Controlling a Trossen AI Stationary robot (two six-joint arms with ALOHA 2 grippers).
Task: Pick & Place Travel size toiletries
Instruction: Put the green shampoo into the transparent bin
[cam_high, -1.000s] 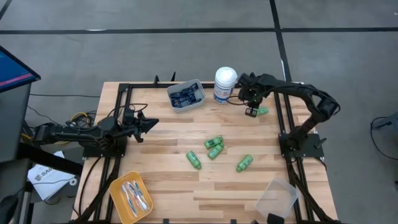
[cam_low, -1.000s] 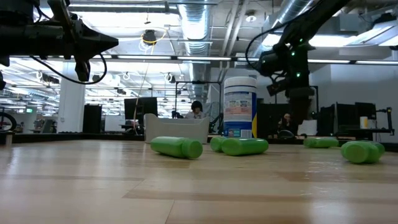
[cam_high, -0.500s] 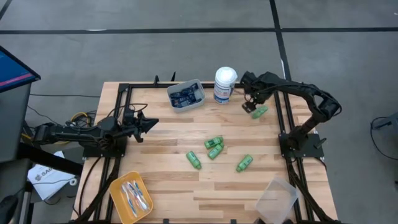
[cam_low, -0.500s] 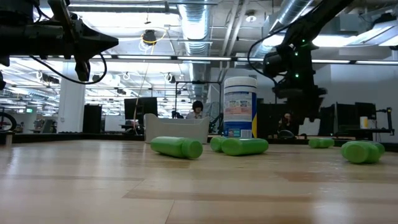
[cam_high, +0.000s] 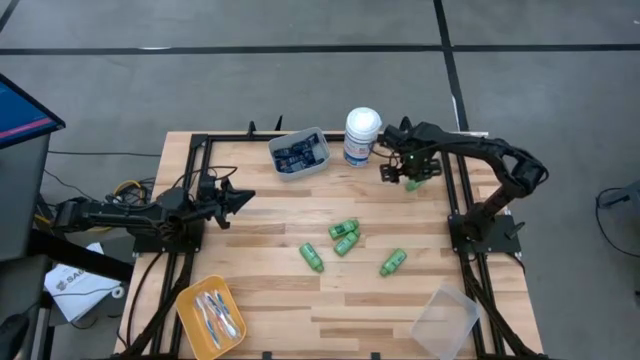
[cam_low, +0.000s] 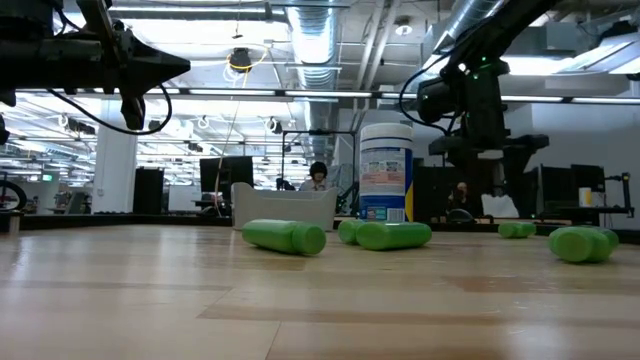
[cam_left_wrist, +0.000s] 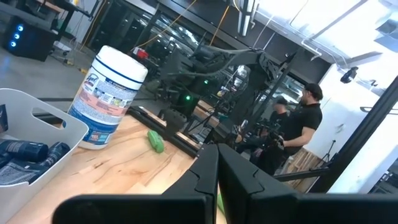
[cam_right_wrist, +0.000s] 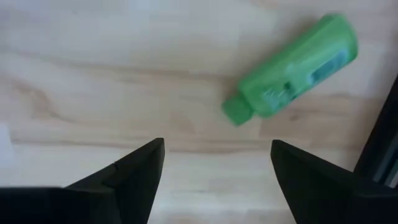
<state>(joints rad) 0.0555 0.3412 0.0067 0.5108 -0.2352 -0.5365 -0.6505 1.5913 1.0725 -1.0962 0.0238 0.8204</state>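
Right wrist view looks straight down past the right gripper (cam_right_wrist: 214, 165), whose two dark fingers stand spread wide with nothing between them, over bare wood. Just beyond them lies a green bottle (cam_right_wrist: 291, 66) on its side, apart from both fingers. From overhead, that gripper (cam_high: 402, 170) hangs near the table's far right edge, close to the tall white canister (cam_high: 361, 136); the bottle (cam_high: 414, 183) shows as a sliver beside it. Next to the canister sits a grey bin (cam_high: 298, 153) holding dark navy tubes. Four more green bottles (cam_high: 344, 236) lie scattered mid-table. An orange tray (cam_high: 189, 302) at the near left corner holds the toothbrushes (cam_high: 218, 315); a clear container (cam_high: 445, 320) sits at the near right. The left gripper (cam_high: 243, 197) waits at the left side, pinched shut and holding nothing.
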